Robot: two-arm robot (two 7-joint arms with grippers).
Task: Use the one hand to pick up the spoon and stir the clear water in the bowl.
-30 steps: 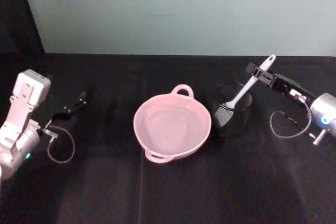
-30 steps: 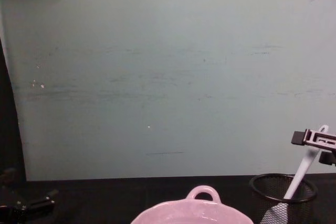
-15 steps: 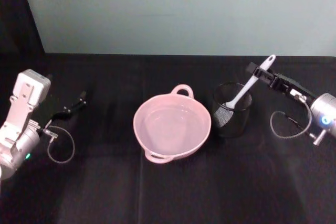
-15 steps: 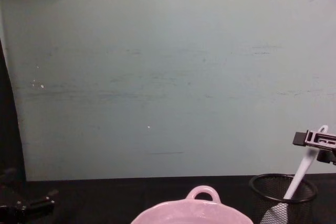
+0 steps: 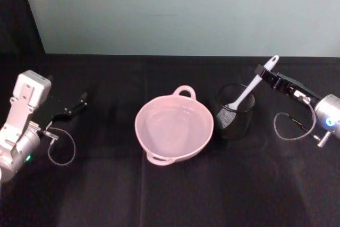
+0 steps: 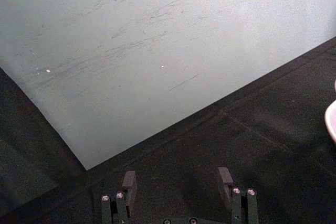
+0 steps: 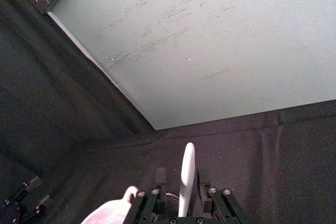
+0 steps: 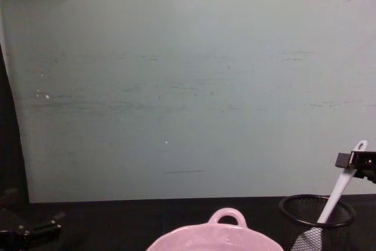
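The jaws of the right gripper [image 7: 180,178] stand part-open astride the upper handle of the spoon [image 5: 247,91]. One side shows a sliver of gap to the plastic and the other sits close against it, so I wouldn't call that a firm hold yet. They sit just short of the handle's tip, which pokes out beyond them. That high spot makes sense to me, since it is the stretch of handle standing clear of everything else.

Down from the jaws the spoon slants into the black mesh cup [image 5: 235,111], its pale head low inside. Its shaft leans on the rim, and that is what offers the handle up at this angle.

Beyond the cup from the jaws, just beside it, sits the pink bowl [image 5: 143,131] with its water and nothing in it. To my eye it's near enough that a lift and a short carry across would reach it.

Far across the tabletop [image 5: 170,195], the left gripper [image 6: 177,179] lies parked low, jaws wide apart and empty.
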